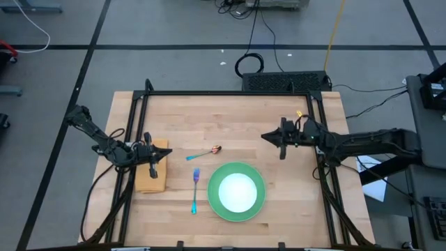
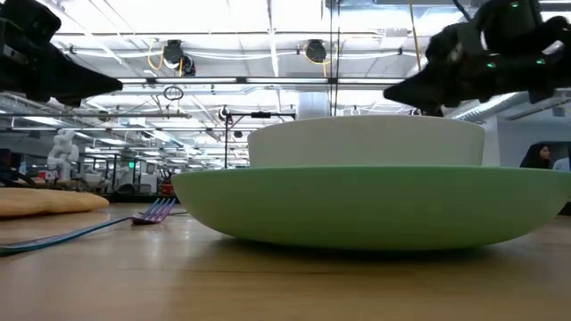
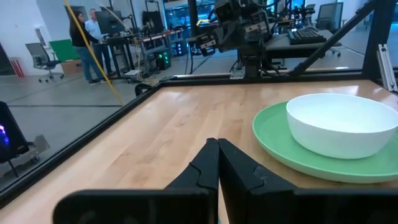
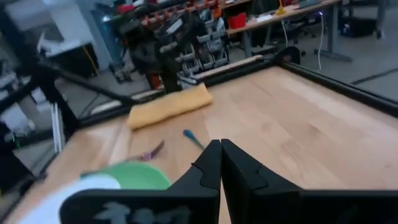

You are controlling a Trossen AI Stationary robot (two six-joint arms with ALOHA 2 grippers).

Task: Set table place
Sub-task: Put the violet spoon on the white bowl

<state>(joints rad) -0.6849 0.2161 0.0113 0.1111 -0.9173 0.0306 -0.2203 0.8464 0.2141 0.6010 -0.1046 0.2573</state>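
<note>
the green plate [image 1: 237,192] sits at about six o'clock on the table [image 1: 230,115], with the white bowl [image 1: 237,191] already standing in its middle. the fork [image 1: 195,191] lies just beside the plate at its nine o'clock side, tines pointing toward twelve. the spoon [image 1: 204,153] lies apart from the plate, up at roughly its eleven o'clock, slanted and not lined up with anything. the tan cloth [image 1: 154,176] is at the table's eight o'clock edge, well apart from the plate.

the left gripper [image 1: 152,167] hangs over the cloth; in its wrist view the two fingers [image 3: 205,168] are pressed together with nothing between them. the right gripper [image 1: 282,146] hovers at about three o'clock of the table centre, above bare wood, and its fingers [image 4: 211,165] are likewise closed and empty.

judging from the layout, plate, bowl and fork are placed, and the step in hand looks like the cloth or the spoon. the spoon probably belongs straight beside the plate at its three o'clock side; for that the right gripper must part its fingers, come down over the blue handle and pinch it low against the wood. the cloth is soft and flat, so the left gripper would need to open and catch an edge.
</note>
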